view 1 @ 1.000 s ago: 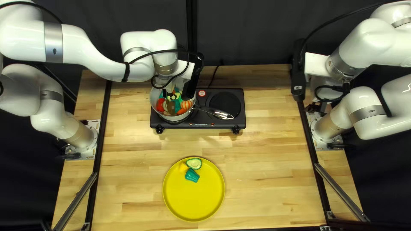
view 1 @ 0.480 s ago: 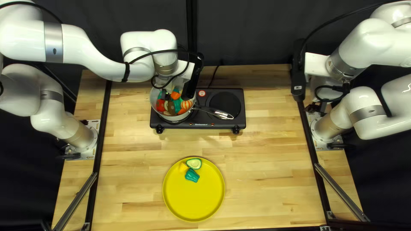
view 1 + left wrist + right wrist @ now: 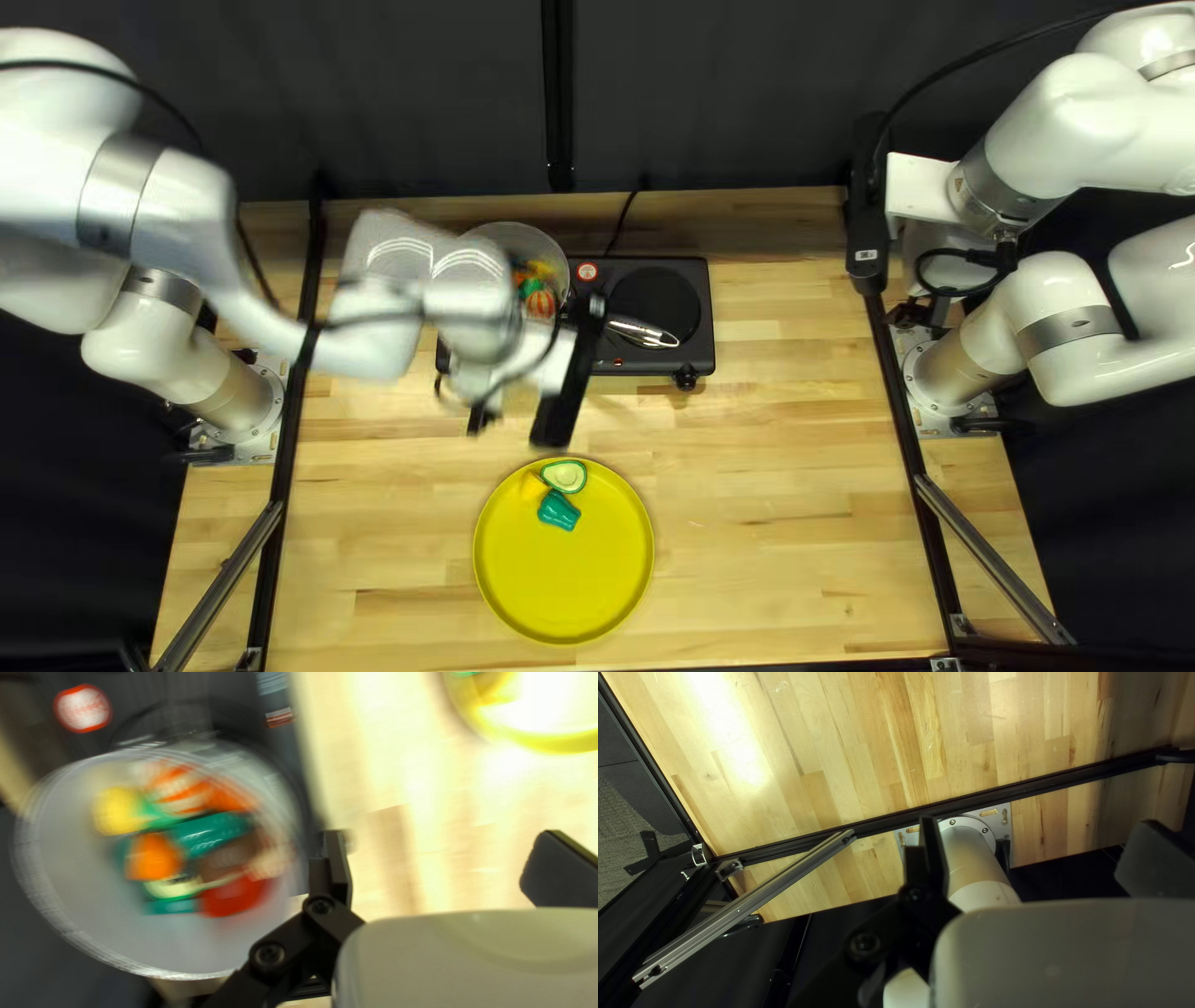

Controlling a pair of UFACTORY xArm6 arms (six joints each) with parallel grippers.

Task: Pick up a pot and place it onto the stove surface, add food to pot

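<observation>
Left end effector (image 3: 443, 862) open, empty, nearer than right arm (image 3: 1058, 125). Likely next: green pepper (image 3: 559, 512) on yellow plate (image 3: 563, 597), toward table's (image 3: 772, 498) near edge, bit rightward in top left view.

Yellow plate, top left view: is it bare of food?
No, the yellow plate bears an avocado half, a teal piece and a small yellow piece near its far rim.
</observation>
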